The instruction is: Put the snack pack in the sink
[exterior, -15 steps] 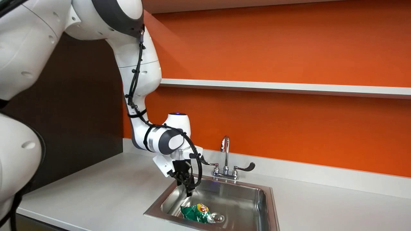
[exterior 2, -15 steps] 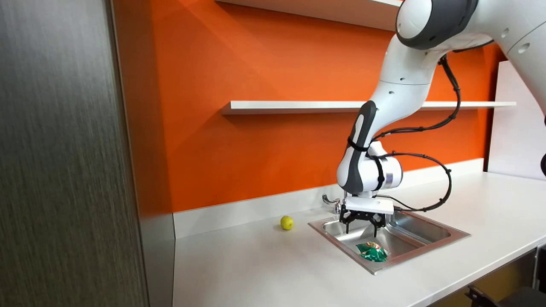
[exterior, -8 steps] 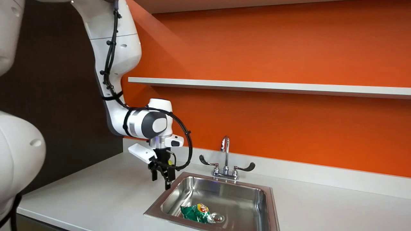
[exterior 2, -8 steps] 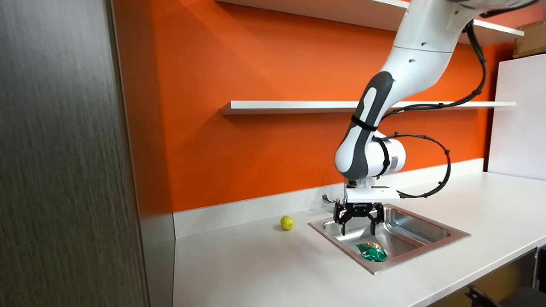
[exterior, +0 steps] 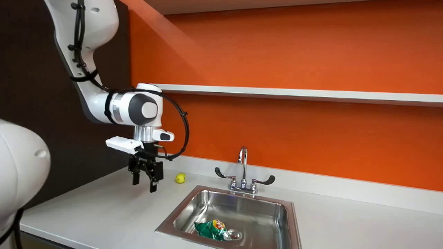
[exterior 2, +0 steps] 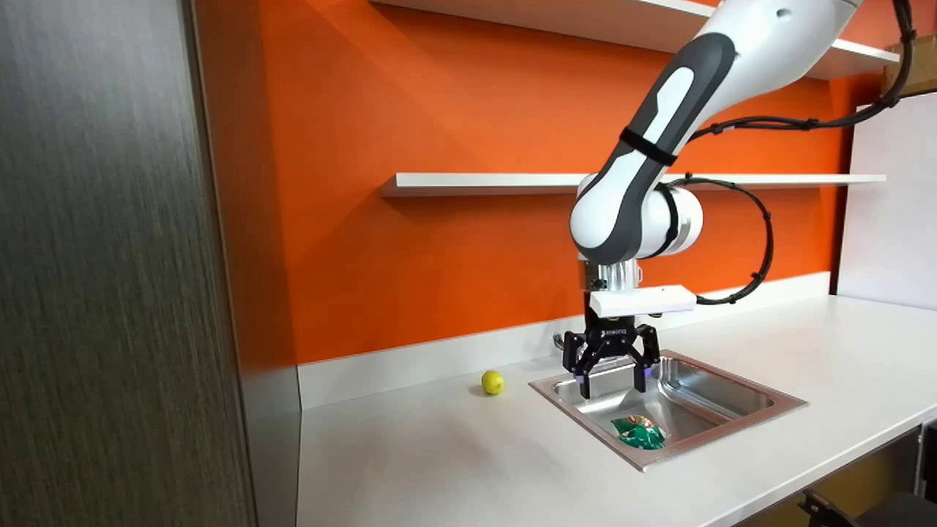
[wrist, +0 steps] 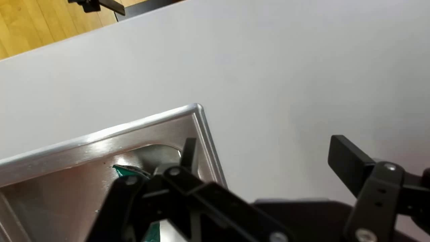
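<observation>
The green snack pack [exterior: 211, 230] lies in the basin of the metal sink [exterior: 179, 211], near the drain. In an exterior view the snack pack [exterior 2: 639, 433] also lies inside the sink [exterior 2: 732, 424]. My gripper [exterior: 144, 185] is open and empty, raised above the counter and off to the side of the sink. It also shows open in an exterior view [exterior 2: 613, 388]. In the wrist view my gripper's fingers [wrist: 263, 143] stand wide apart with only counter between them. There the snack pack [wrist: 126, 170] is mostly hidden behind a finger, and a corner of the sink [wrist: 100, 134] shows.
A yellow lemon-like fruit [exterior: 180, 177] sits on the counter by the back wall. The faucet [exterior: 243, 173] with two handles stands behind the sink. A white shelf [exterior: 304, 93] runs along the orange wall. A dark panel [exterior 2: 110, 263] stands at the counter's end.
My gripper has risen out from over the sink and moved away from it, over the counter, staying open. The snack pack has not moved in the sink. The fruit has come into full view.
</observation>
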You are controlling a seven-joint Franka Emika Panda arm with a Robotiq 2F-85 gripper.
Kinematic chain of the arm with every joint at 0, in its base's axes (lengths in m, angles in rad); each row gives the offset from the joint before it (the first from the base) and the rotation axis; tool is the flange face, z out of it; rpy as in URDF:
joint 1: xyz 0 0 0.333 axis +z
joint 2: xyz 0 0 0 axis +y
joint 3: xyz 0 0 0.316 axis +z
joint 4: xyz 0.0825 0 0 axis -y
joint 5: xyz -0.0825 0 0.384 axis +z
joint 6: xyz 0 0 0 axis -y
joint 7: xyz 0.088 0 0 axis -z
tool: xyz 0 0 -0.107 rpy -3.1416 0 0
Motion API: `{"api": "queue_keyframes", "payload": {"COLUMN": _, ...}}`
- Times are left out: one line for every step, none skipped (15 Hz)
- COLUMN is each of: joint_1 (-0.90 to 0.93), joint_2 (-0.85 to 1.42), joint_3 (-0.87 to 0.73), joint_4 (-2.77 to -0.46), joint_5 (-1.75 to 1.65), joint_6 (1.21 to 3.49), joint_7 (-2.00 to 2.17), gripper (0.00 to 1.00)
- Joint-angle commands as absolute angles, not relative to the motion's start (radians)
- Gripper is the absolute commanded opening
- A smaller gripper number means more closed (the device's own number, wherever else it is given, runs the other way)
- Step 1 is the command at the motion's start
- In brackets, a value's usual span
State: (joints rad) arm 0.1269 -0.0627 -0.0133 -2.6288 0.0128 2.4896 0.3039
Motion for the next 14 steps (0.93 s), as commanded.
{"api": "queue_keyframes", "payload": {"joint_1": 0.113, "joint_2": -0.228, "joint_3": 0.042, "joint_4": -2.686, "joint_5": 0.028, "joint_6": 2.362, "joint_7": 0.301, "gripper": 1.00}}
{"api": "queue_keyframes", "payload": {"joint_1": 0.099, "joint_2": -0.128, "joint_3": 0.041, "joint_4": -2.645, "joint_5": 0.020, "joint_6": 2.424, "joint_7": 0.299, "gripper": 1.00}}
{"api": "queue_keyframes", "payload": {"joint_1": 0.099, "joint_2": -0.158, "joint_3": 0.049, "joint_4": -2.652, "joint_5": 0.021, "joint_6": 2.400, "joint_7": 0.299, "gripper": 1.00}}
{"api": "queue_keyframes", "payload": {"joint_1": 0.099, "joint_2": -0.182, "joint_3": 0.053, "joint_4": -2.660, "joint_5": 0.022, "joint_6": 2.386, "joint_7": 0.298, "gripper": 1.00}}
{"api": "queue_keyframes", "payload": {"joint_1": 0.099, "joint_2": -0.196, "joint_3": 0.054, "joint_4": -2.666, "joint_5": 0.023, "joint_6": 2.381, "joint_7": 0.297, "gripper": 1.00}}
{"api": "queue_keyframes", "payload": {"joint_1": 0.099, "joint_2": -0.202, "joint_3": 0.055, "joint_4": -2.671, "joint_5": 0.023, "joint_6": 2.381, "joint_7": 0.297, "gripper": 1.00}}
{"api": "queue_keyframes", "payload": {"joint_1": 0.099, "joint_2": -0.203, "joint_3": 0.055, "joint_4": -2.673, "joint_5": 0.023, "joint_6": 2.381, "joint_7": 0.297, "gripper": 1.00}}
{"api": "queue_keyframes", "payload": {"joint_1": 0.099, "joint_2": -0.203, "joint_3": 0.055, "joint_4": -2.674, "joint_5": 0.023, "joint_6": 2.381, "joint_7": 0.297, "gripper": 1.00}}
{"api": "queue_keyframes", "payload": {"joint_1": 0.099, "joint_2": -0.203, "joint_3": 0.055, "joint_4": -2.675, "joint_5": 0.023, "joint_6": 2.381, "joint_7": 0.297, "gripper": 1.00}}
{"api": "queue_keyframes", "payload": {"joint_1": 0.099, "joint_2": -0.203, "joint_3": 0.055, "joint_4": -2.676, "joint_5": 0.023, "joint_6": 2.381, "joint_7": 0.297, "gripper": 1.00}}
{"api": "queue_keyframes", "payload": {"joint_1": 0.099, "joint_2": -0.203, "joint_3": 0.055, "joint_4": -2.676, "joint_5": 0.023, "joint_6": 2.381, "joint_7": 0.297, "gripper": 1.00}}
{"api": "queue_keyframes", "payload": {"joint_1": 0.099, "joint_2": -0.203, "joint_3": 0.055, "joint_4": -2.676, "joint_5": 0.023, "joint_6": 2.381, "joint_7": 0.297, "gripper": 1.00}}
{"api": "queue_keyframes", "payload": {"joint_1": 0.099, "joint_2": -0.203, "joint_3": 0.055, "joint_4": -2.676, "joint_5": 0.023, "joint_6": 2.381, "joint_7": 0.297, "gripper": 1.00}}
{"api": "queue_keyframes", "payload": {"joint_1": 0.099, "joint_2": -0.203, "joint_3": 0.055, "joint_4": -2.676, "joint_5": 0.023, "joint_6": 2.381, "joint_7": 0.297, "gripper": 1.00}}
